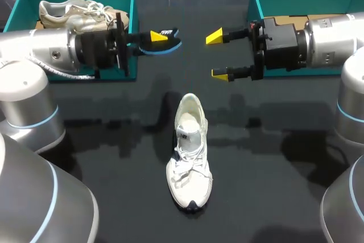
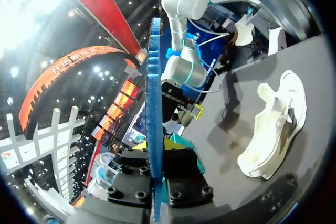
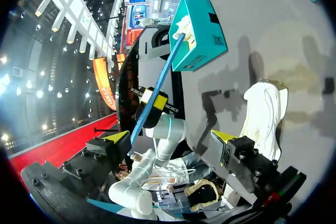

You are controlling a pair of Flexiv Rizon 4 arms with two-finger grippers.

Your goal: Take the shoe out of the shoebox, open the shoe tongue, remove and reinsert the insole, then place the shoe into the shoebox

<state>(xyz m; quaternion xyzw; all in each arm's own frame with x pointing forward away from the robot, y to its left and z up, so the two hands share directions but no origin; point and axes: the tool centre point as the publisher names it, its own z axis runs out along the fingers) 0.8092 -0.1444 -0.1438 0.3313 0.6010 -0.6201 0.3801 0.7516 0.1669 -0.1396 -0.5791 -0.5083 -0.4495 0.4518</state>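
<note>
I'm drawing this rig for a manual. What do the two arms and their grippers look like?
Both the left arm and right arm are rounded silver-grey tubes with thin light-blue rings at the joints. Each ends in a black, blocky wrist unit. The left gripper and right gripper have slim black fingers with bright yellow wedge tips. A pale cable runs along the left arm.

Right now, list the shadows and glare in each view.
Head view: faint shadows flank the shoe on the dark table. Left wrist view: bright glare beyond the insole. Right wrist view: darker shadows fall across the table near the shoe.
</note>
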